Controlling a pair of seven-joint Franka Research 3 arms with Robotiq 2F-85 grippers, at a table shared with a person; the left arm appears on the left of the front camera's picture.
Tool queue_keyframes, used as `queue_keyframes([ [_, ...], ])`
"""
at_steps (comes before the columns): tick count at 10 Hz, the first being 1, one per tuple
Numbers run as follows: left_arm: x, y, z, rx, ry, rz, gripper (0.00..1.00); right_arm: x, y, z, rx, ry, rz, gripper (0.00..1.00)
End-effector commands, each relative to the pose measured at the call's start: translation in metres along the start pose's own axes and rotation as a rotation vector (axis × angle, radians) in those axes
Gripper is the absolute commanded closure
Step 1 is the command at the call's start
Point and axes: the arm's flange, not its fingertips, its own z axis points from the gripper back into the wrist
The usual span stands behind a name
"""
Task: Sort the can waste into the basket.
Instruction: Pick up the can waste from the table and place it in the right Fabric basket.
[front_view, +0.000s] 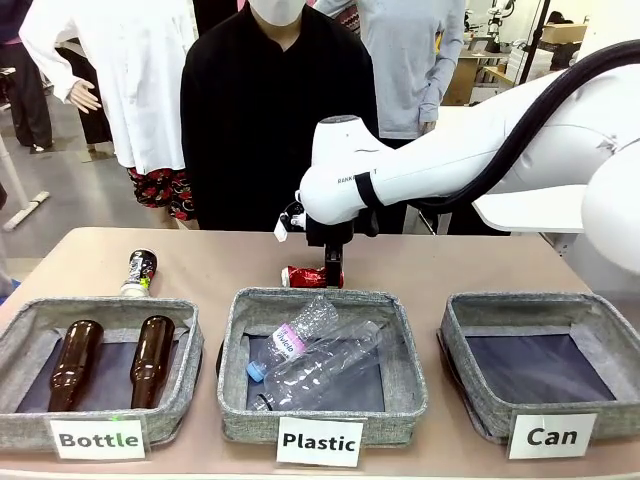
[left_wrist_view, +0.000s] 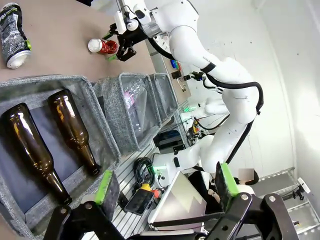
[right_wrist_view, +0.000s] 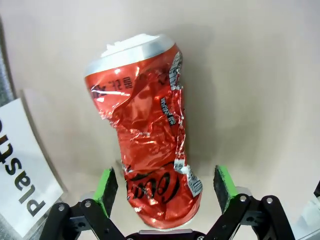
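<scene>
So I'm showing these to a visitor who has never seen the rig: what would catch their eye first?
First, the right arm stretched across the middle, its open right gripper straddling the crushed red can, which lies on the table behind the Plastic basket. Next, the dark can lying at the far left behind the Bottle basket, and the Can basket at the front right with neither can in it.

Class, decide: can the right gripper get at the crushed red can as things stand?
Probably yes: the open right gripper sits over the crushed red can, a finger each side, nothing between.
</scene>
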Motion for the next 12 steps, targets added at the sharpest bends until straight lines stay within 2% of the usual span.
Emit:
queue_keyframes([
  [1, -0.002, -0.002, 0.001, -0.008, 0.004, 0.013, 0.00, 0.006, -0.010, 0.000, 0.001, 0.004, 0.011, 0.00],
  [5, -0.002, -0.002, 0.001, -0.008, 0.004, 0.013, 0.00, 0.007, -0.016, -0.012, 0.055, 0.012, 0.019, 0.00],
  [6, -0.002, -0.002, 0.001, -0.008, 0.004, 0.013, 0.00, 0.006, -0.015, -0.012, 0.054, 0.023, 0.037, 0.60],
  [7, -0.002, -0.002, 0.001, -0.008, 0.004, 0.013, 0.00, 0.007, -0.015, -0.012, 0.059, 0.027, 0.035, 0.60],
  [8, -0.002, -0.002, 0.001, -0.008, 0.004, 0.013, 0.00, 0.007, -0.016, -0.011, 0.060, 0.029, 0.035, 1.00],
  [9, -0.002, -0.002, 0.001, -0.008, 0.004, 0.013, 0.00, 0.007, -0.015, -0.010, 0.065, 0.030, 0.034, 0.65],
  [10, -0.002, -0.002, 0.001, -0.008, 0.004, 0.013, 0.00, 0.007, -0.015, -0.010, 0.065, 0.037, 0.031, 1.00],
  [12, -0.002, -0.002, 0.001, -0.008, 0.004, 0.013, 0.00, 0.007, -0.015, -0.009, 0.060, 0.039, 0.026, 1.00],
])
